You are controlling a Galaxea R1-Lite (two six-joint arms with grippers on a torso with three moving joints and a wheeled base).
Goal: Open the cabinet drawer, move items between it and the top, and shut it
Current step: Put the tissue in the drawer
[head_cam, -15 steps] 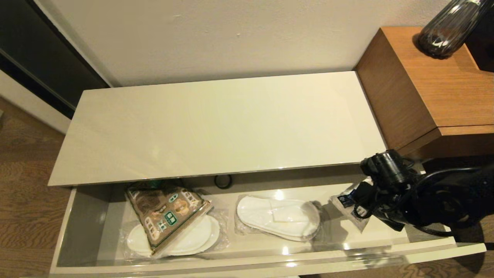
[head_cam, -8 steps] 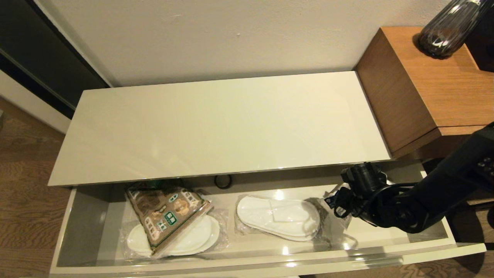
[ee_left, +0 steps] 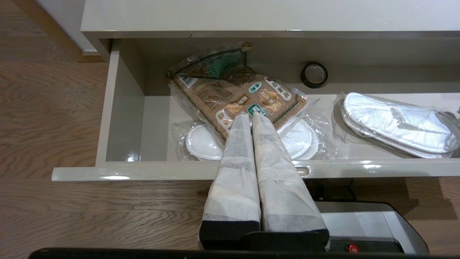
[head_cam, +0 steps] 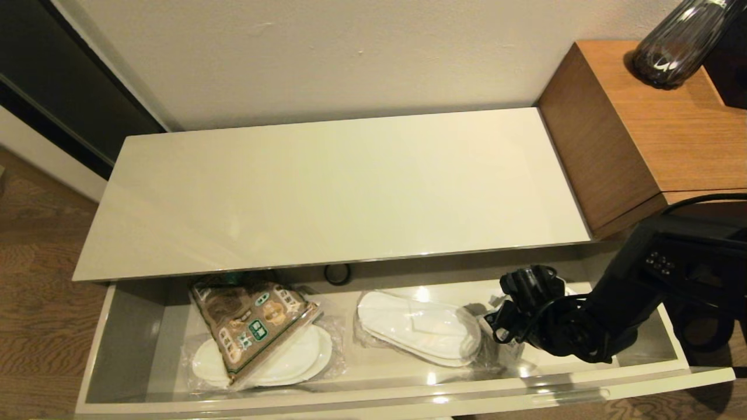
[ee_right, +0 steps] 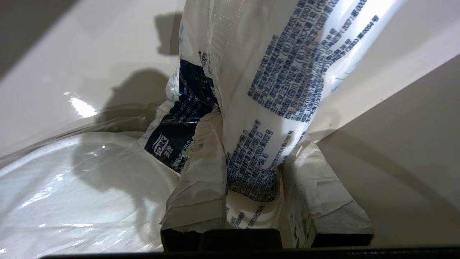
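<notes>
Glossy beige, the drawer stands pulled out under the flat, shiny cream top. At the drawer's left end a crinkly brown-and-green snack bag, wedge-shaped, lies tilted over a plastic-wrapped pair of flat white slippers, hiding most of them. Behind the bag's right corner, at the drawer's back wall, a small black tape roll is half cut off by the top's front edge. Right of the drawer's middle lies a second wrapped pair of slippers, its film creased and glinting.

Near the drawer's right end the right gripper reaches in, its cloth-wrapped fingers clamped on the soft white tissue pack with blue print; in the head view the arm hides nearly all of the pack.

Outside the drawer's front, the left gripper is parked, its padded fingers pressed together with nothing between them.
</notes>
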